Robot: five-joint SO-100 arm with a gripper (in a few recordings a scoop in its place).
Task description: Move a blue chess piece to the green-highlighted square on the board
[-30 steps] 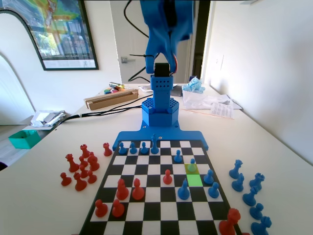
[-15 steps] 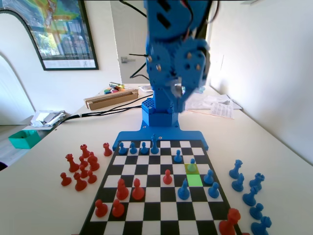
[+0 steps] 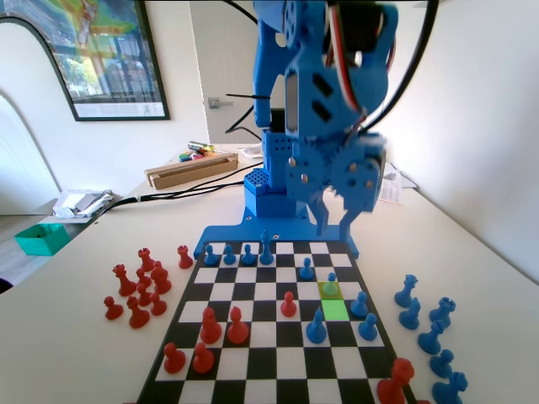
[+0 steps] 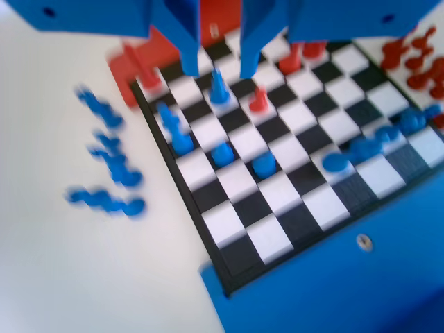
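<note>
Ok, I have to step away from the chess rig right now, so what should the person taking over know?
Gripper: open, empty, raised above the black-and-white chequered board.
Small blue plastic pawn: stands on the dull yellow-olive square, right side of the fixed view.
Bright lime-green square: bare, directly in front of that pawn, nearer the camera.
Done: nothing gripped or moved.
Left: lower, grasp the pawn, set it on the green square.

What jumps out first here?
The big blue arm looms over the far end of the board in the fixed view, its gripper open above the squares. One lime-green square glows at the right, a blue pawn just behind it.
</note>
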